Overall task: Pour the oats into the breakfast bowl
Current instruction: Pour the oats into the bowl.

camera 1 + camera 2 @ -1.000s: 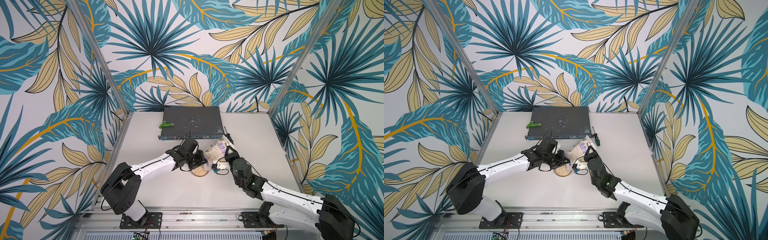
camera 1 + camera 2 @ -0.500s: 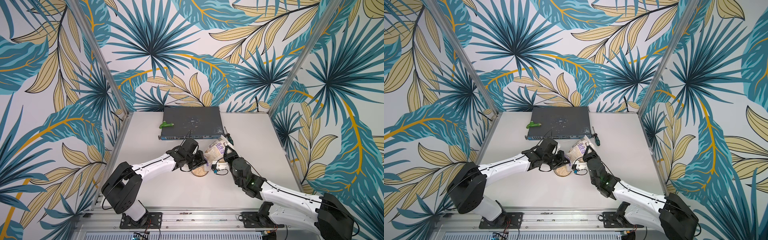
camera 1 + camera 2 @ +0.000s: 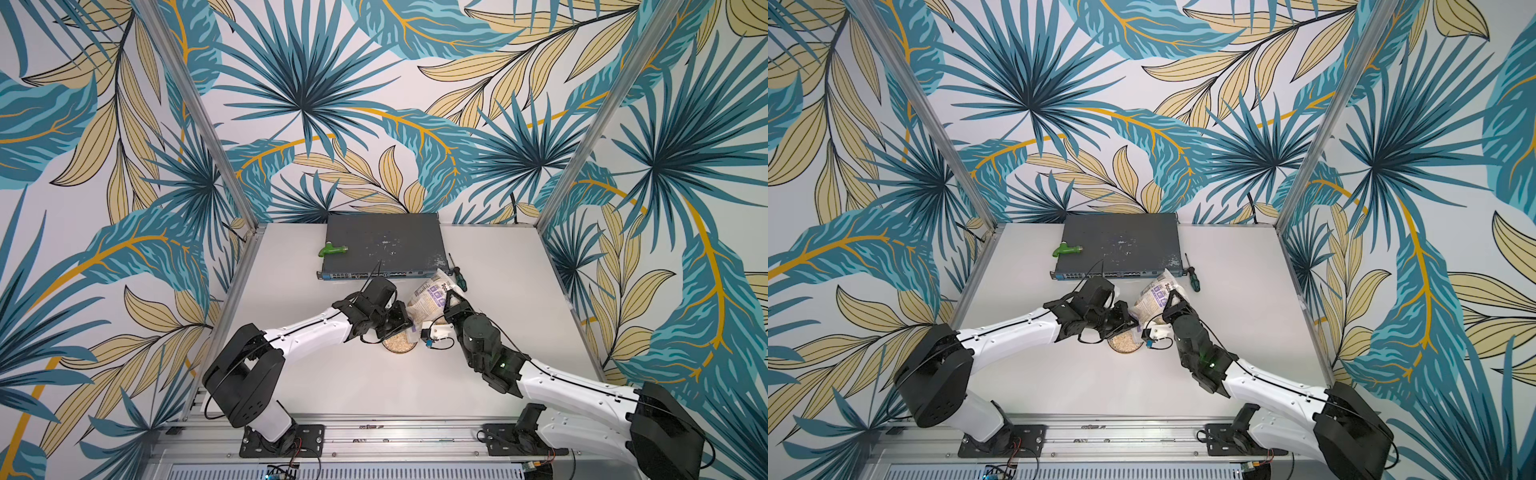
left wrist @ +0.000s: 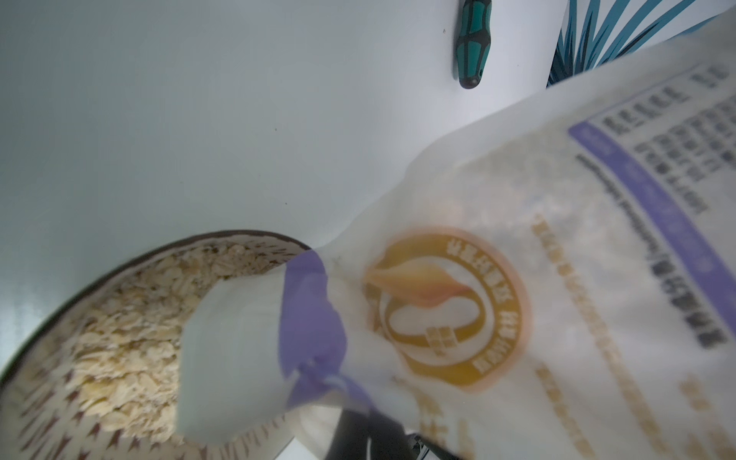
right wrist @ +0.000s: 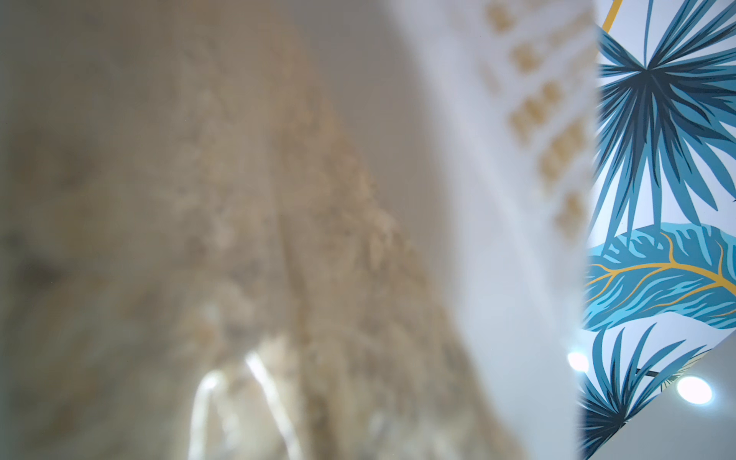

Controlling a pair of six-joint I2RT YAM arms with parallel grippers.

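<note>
The bag of oats (image 3: 430,297) (image 3: 1152,300) is held tilted in the air, its lower mouth over the breakfast bowl (image 3: 400,345) (image 3: 1124,345). Pale flakes fill most of the bowl (image 4: 119,338), under its dark rim (image 4: 247,233). My left gripper (image 3: 404,323) (image 4: 368,426) is shut on the bag's purple lower edge, just above the bowl. My right gripper (image 3: 451,302) (image 3: 1172,303) is shut on the bag's raised end, to the right of the bowl. The bag (image 5: 239,199) fills the right wrist view as a blur and hides the fingers there.
A flat grey network switch (image 3: 382,243) lies at the back of the table with a green handle-like object (image 3: 332,250) on it. A green and black screwdriver (image 3: 459,280) (image 4: 472,44) lies just behind the bag. Patterned walls and aluminium posts close three sides.
The right arm has edged slightly to the left with the bag. The left arm and the bowl have not visibly moved.
</note>
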